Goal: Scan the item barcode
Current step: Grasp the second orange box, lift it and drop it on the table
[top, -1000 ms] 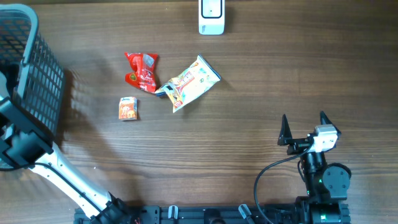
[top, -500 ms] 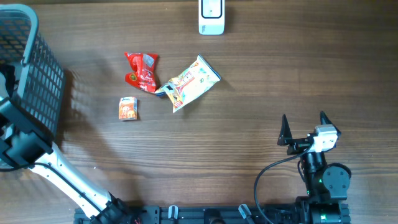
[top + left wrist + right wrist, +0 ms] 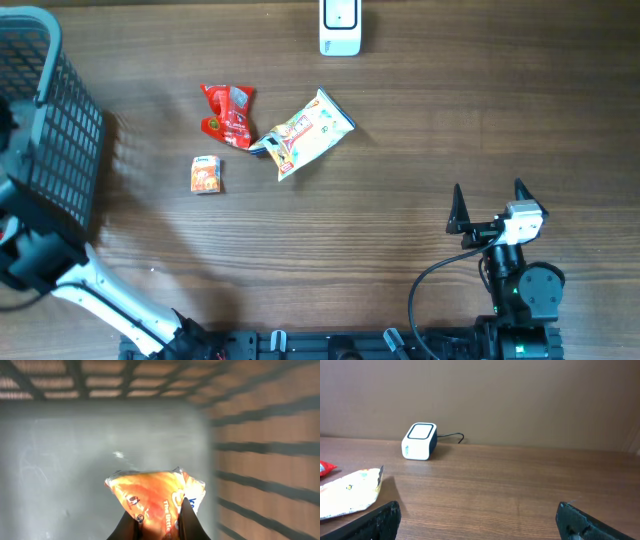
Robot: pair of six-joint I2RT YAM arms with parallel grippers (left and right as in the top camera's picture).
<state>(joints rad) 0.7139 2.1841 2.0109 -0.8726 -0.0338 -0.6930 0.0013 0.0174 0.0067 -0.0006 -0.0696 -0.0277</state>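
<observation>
Left tool [image 3: 158,521] had closed since a second earlier, pinching an orange packet [image 3: 150,492] inside the far-left basket [image 3: 70,445], while the right tool [image 3: 488,187] stayed spread near right.

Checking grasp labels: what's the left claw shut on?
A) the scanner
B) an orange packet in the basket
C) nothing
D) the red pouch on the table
B: the left wrist view shows the left claw pinched on an orange packet, with the basket floor and mesh walls around it.
</observation>
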